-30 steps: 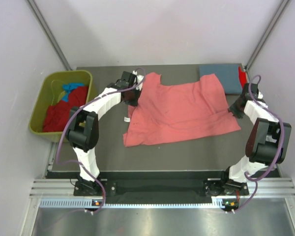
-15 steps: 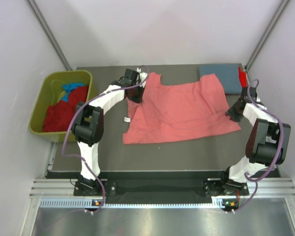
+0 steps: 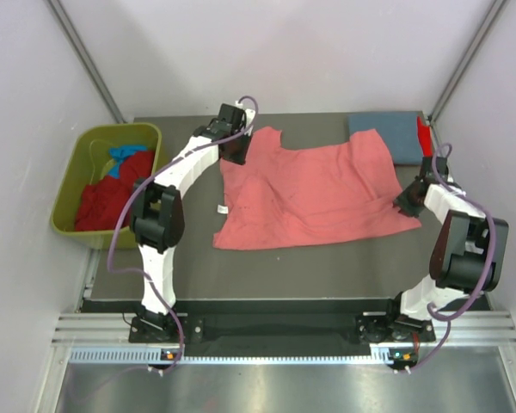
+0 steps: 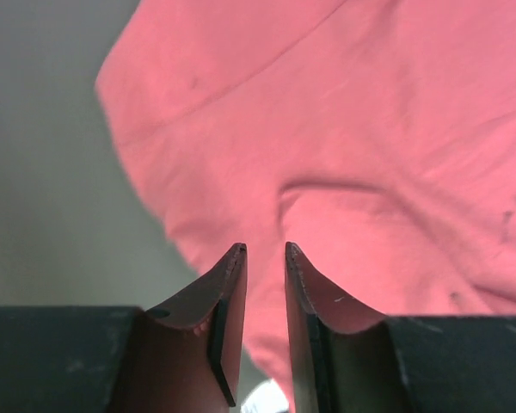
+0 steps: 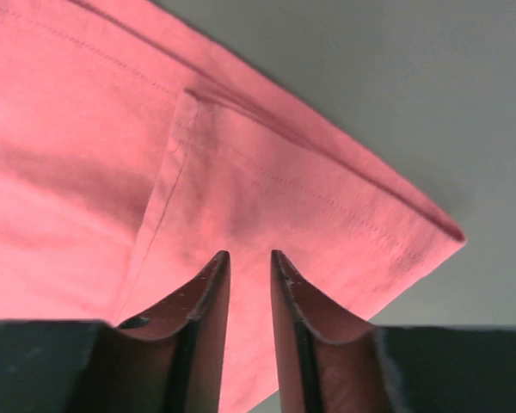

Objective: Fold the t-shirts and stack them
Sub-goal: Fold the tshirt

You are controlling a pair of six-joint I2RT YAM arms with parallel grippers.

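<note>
Salmon-pink t-shirt (image 3: 318, 194) lies spread and rumpled across the middle of the worktop (image 3: 327, 267), reaching toward its far edge. The left hand (image 4: 265, 249) is released above the shirt's far left corner, with nothing between its fingers. The right hand (image 5: 249, 255) sits over the shirt's right edge, and I cannot tell whether it grips the cloth.

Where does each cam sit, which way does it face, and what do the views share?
Top external: above and behind the arms, looking down on the table; both arms show, bases at the bottom.
Left wrist: on the left arm, looking past the left tool down at the pink shirt's edge; only its two fingers show.
Right wrist: on the right arm, looking past the right tool at a shirt corner; only its fingers show.
Shared: all three see the pink shirt and table.
</note>
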